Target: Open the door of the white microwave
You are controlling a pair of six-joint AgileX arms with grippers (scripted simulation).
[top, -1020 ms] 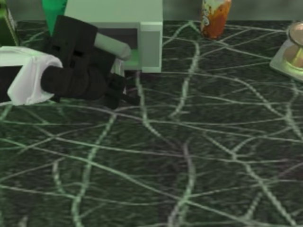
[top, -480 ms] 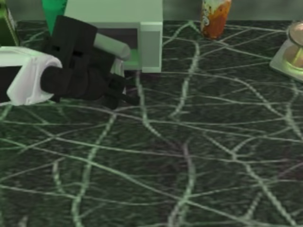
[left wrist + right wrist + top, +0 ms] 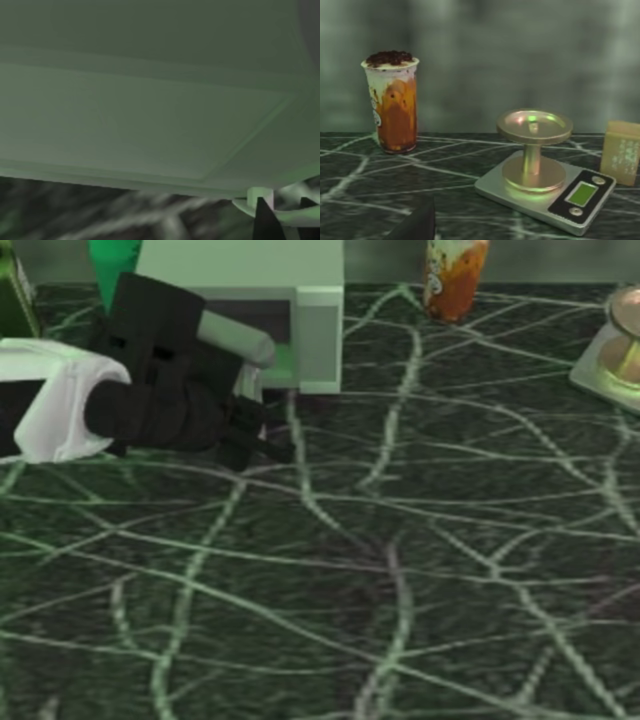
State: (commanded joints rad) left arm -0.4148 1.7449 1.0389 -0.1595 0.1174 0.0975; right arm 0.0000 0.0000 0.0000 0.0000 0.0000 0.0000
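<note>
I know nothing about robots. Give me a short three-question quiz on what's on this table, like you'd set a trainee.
1. True or false: the white microwave stands at the table's right side.
2. Which gripper is at the microwave's front? A) the left gripper B) the right gripper C) both
3. Fill in: between the microwave and the kitchen scale, along the far edge, stands a ___.

Key:
1. False. It stands at the far left.
2. A. The left gripper reaches in front of the microwave's exposed cavity. The right arm is outside the top view.
3. Drink cup, filled orange-brown with dark topping.
</note>
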